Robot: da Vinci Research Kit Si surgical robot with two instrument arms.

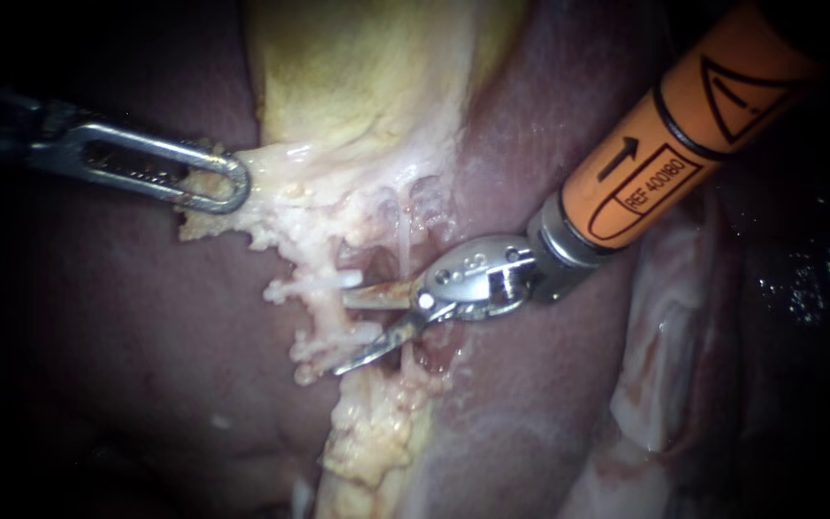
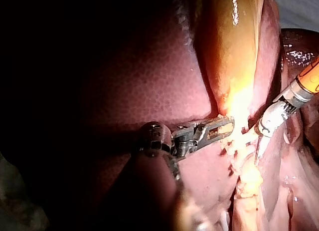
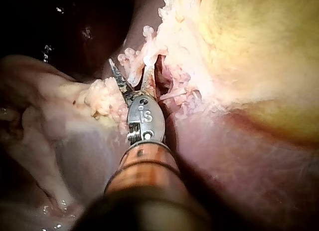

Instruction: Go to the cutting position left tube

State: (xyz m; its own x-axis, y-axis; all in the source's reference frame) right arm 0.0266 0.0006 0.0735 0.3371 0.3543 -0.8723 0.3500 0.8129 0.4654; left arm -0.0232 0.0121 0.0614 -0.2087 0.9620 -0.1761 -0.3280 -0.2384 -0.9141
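Gripping side: left instrument (image 1: pixel 228 185), coming in from the left across the liver (image 1: pixel 127 317); jaws pinched together on the pale fringe (image 1: pixel 218 216) along the lower edge of the gallbladder (image 1: pixel 357 67).
Cutting side: right instrument (image 1: pixel 341 334), orange shaft coming in from the upper right; two thin blades at the tip, spread wide, clamping nothing.
Task target: left tube (image 1: pixel 322 312), a pale lumpy strand running from the gallbladder's lower edge down over the liver, just left of a thin whitish strand (image 1: pixel 402 231).
Blade placement: upper blade touching the left tube's right side; lower blade slanting below a cluster of its pale lumps; lumpy tissue sitting in the gap between the blades. Full straddle of the tube: cannot tell.
Right wrist check: blades forming an open V, pale lumps between them, gallbladder beside.
Left wrist check: jaws closed on pale tissue at the gallbladder's tip; right instrument near, not touching.
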